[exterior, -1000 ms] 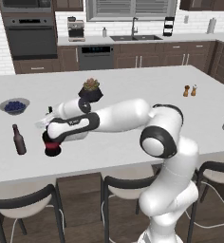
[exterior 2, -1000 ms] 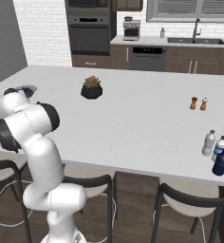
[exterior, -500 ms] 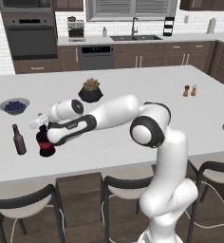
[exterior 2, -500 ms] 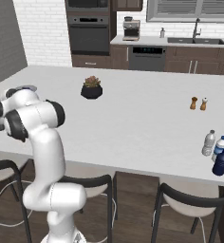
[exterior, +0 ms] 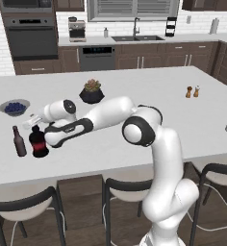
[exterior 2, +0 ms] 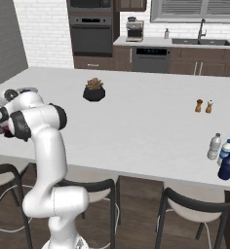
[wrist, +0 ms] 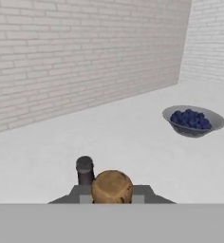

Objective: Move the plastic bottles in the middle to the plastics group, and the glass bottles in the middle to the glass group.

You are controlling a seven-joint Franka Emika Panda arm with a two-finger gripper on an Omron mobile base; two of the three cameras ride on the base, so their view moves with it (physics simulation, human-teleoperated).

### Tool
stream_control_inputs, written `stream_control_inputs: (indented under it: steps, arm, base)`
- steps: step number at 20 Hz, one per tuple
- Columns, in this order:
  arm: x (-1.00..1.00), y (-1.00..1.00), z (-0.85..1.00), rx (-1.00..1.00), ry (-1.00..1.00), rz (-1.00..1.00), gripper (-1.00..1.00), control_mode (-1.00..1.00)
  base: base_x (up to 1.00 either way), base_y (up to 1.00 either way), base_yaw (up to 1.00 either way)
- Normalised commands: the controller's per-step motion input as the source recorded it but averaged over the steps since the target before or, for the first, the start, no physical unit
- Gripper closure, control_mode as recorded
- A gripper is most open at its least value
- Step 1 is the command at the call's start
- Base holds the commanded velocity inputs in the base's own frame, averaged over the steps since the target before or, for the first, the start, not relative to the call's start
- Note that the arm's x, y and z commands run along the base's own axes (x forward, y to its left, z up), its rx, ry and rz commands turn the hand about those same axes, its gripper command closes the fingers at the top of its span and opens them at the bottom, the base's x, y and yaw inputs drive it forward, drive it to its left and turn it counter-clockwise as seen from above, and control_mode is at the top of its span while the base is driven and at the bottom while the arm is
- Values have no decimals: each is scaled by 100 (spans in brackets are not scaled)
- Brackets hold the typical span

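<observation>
The dark round-bodied bottle with the red label band (exterior: 38, 143) is held upright just above the white counter (exterior: 134, 120), just right of the small brown bottle (exterior: 19, 141). My gripper (exterior: 35, 126) is over its thin neck and shut on it. In the hand view the bottle's cork top (wrist: 112, 186) sits between my gripper's (wrist: 112, 193) fingers, with the brown bottle's cap (wrist: 84, 167) close beside. The tall green bottle is hidden. At the counter's right end the dark blue bottle (exterior 2: 226, 166) and a clear white-capped bottle (exterior 2: 214, 146) stand grouped with another clear bottle (exterior 2: 225, 151).
A bowl of blueberries (exterior: 14, 106) sits behind the brown bottle, also visible as a bowl (wrist: 193, 120) in the hand view. A potted plant (exterior: 92, 92) stands mid-counter, with salt and pepper shakers (exterior: 192, 91) further right. Dark stools (exterior: 130, 192) line the counter's near edge.
The arm swung further left and brought the red-labelled bottle, still held above the counter, closer to the brown bottle.
</observation>
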Motion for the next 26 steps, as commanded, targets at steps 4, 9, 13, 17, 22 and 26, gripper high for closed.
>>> stream_control_inputs:
  steps: [4,9,13,17,22,26]
  arm:
    - [1,32,-8,0,0,0,100,-100]
    - [0,6,-17,0,0,0,100,-100]
    - [0,0,-21,0,0,0,100,-100]
    - [0,0,-28,0,-2,0,100,-100]
    - [0,0,-31,0,-3,0,100,-100]
    - [0,0,-32,0,-2,0,100,-100]
  base:
    - [0,0,0]
    - [0,0,0]
    - [0,0,0]
    - [0,0,0]
    - [0,0,0]
    - [0,0,0]
